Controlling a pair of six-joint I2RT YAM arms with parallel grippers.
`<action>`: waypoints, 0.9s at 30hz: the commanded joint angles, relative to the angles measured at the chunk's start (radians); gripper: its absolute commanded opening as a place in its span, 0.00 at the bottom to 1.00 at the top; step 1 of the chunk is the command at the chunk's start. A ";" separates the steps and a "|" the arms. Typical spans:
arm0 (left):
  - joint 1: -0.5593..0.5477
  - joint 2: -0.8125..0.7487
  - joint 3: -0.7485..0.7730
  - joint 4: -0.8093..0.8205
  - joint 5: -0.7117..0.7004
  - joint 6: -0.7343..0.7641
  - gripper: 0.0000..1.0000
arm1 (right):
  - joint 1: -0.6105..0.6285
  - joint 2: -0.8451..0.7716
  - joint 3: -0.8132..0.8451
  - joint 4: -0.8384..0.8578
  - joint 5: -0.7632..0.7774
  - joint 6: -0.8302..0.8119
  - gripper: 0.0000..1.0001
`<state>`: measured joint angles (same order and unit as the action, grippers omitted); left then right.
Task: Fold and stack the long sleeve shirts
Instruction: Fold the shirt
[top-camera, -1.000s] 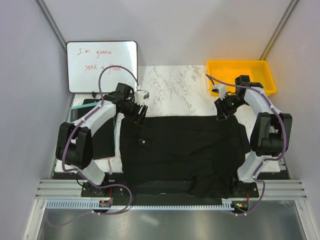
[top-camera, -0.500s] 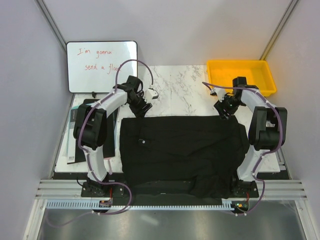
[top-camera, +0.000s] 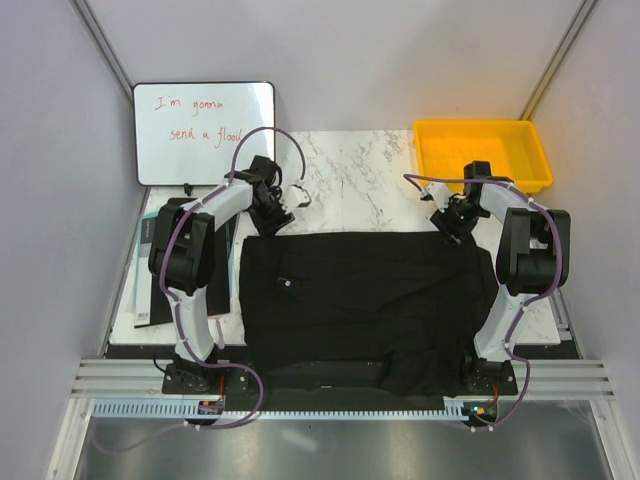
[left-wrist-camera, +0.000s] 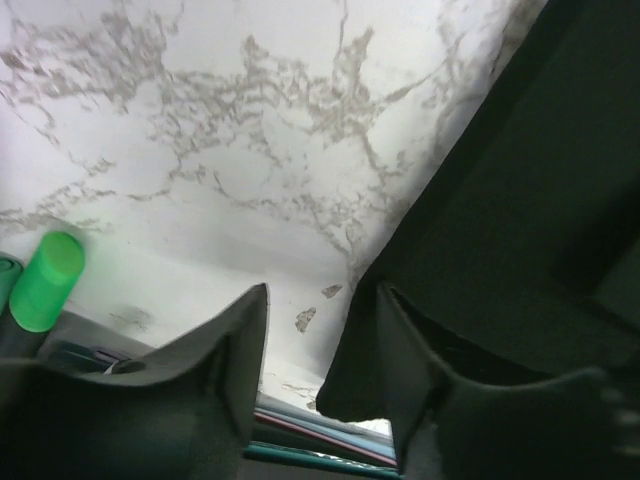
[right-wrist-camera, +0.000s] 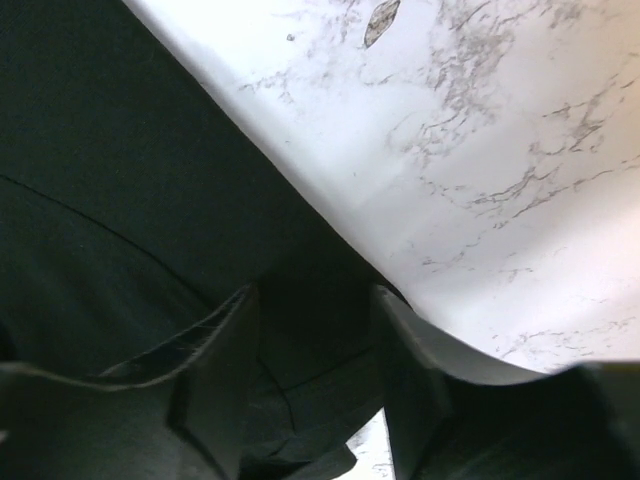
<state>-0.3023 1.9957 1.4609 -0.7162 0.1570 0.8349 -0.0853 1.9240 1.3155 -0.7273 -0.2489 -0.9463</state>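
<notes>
A black long sleeve shirt (top-camera: 365, 300) lies spread flat on the marble table (top-camera: 350, 175), its near edge hanging over the front. My left gripper (top-camera: 273, 213) is at the shirt's far left corner. In the left wrist view it (left-wrist-camera: 320, 290) is open, and the shirt's corner (left-wrist-camera: 520, 200) lies beside the right finger with bare table between the jaws. My right gripper (top-camera: 453, 221) is at the far right corner. In the right wrist view it (right-wrist-camera: 315, 292) is open, low over the black cloth (right-wrist-camera: 120, 150).
A whiteboard (top-camera: 204, 132) with red writing leans at the back left. A yellow bin (top-camera: 482, 150) stands at the back right. A flat black board (top-camera: 220, 285) and thin folders lie left of the shirt. A green marker cap (left-wrist-camera: 48, 280) shows near the left gripper.
The left arm has stretched out and its gripper has come down to the shirt's far left corner, which now lies flat. The right gripper has come down toward the table.
</notes>
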 joint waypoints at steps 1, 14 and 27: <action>0.017 0.008 -0.025 -0.016 -0.042 0.082 0.51 | -0.007 -0.020 -0.035 0.028 0.022 -0.031 0.52; -0.006 0.217 0.255 -0.078 0.072 -0.017 0.02 | -0.005 0.056 -0.021 0.239 0.152 0.061 0.06; -0.009 0.307 0.550 -0.097 0.099 -0.164 0.08 | -0.008 0.009 0.126 0.063 0.019 0.098 0.62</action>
<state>-0.3046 2.3638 1.9999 -0.7933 0.1852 0.7475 -0.0921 1.9926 1.3937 -0.5198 -0.1318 -0.8551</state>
